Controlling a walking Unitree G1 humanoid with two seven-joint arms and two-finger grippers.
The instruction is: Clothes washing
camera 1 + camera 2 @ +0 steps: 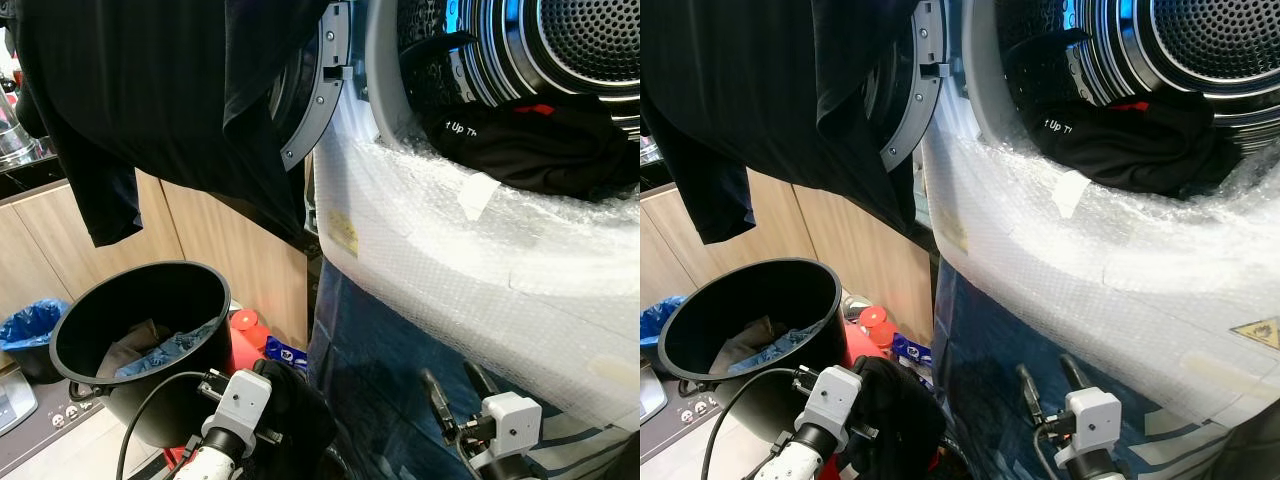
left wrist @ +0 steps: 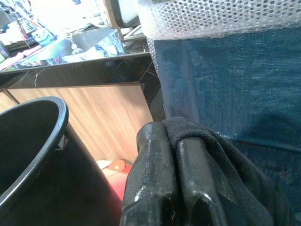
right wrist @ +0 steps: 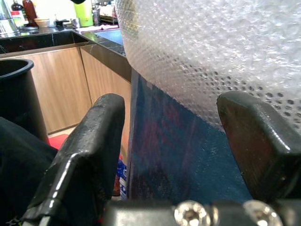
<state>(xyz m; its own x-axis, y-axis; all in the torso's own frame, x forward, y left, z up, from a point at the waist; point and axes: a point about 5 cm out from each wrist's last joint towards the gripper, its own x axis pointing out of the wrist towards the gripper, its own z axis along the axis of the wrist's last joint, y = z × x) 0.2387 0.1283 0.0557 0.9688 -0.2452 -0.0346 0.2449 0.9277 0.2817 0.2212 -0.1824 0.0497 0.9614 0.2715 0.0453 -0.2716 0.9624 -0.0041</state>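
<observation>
- At about nine o'clock low stands a black bucket (image 1: 150, 330) with some crumpled blue and brown cloth in the bottom; a blue bag (image 1: 30, 325) sits just beyond it against the wood cabinet (image 1: 60, 250).
- Hanging across the top from ten to twelve o'clock is a black shirt (image 1: 170, 100), draped over the open washer door (image 1: 318, 90).
- At six o'clock, low and close, the left gripper (image 2: 171, 179) is clamped shut with a fold of a dark garment (image 1: 295, 410) pinched between its fingers; the rest slumps beside the bucket.
- That cloth looks soft and light, so I'd expect it to sag and trail; a bunched grip near its middle should carry better than a hem.
- At five o'clock the right gripper (image 3: 176, 141) holds nothing, its fingers spread wide, close before the washer's bubble wrap (image 1: 470, 270).
- At one to two o'clock the drum (image 1: 560, 50) stands open, with black clothes (image 1: 530, 145) already lying over its lip.
</observation>
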